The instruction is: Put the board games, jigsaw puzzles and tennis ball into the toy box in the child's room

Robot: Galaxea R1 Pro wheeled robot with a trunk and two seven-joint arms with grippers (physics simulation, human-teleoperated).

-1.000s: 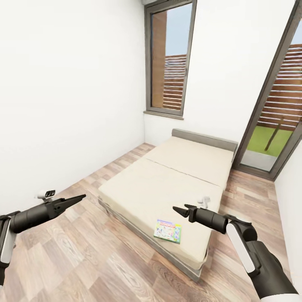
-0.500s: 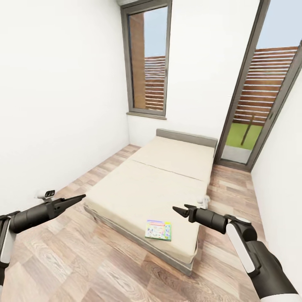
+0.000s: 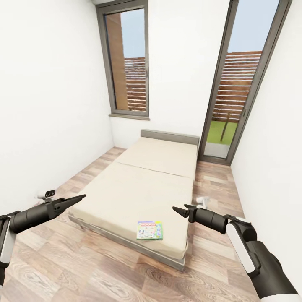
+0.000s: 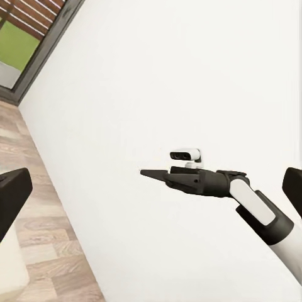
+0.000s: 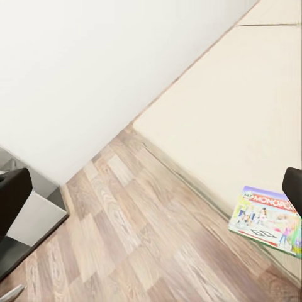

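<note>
A small white device point(image 3: 203, 201) at 4 o'clock is the camera on my right wrist; a glass door point(image 3: 235, 90) at 1 o'clock shows green lawn point(image 3: 222, 131).

Ahead of us, the bed point(image 3: 142, 184) runs lengthwise away, its headboard point(image 3: 169, 136) against the far wall. On the mattress, at the near edge: one board game point(image 3: 149, 230). Window point(image 3: 127, 63) behind the bed at left; glass door point(image 3: 239, 84) at right. Floor point(image 3: 84, 268) on both sides and before us.
</note>
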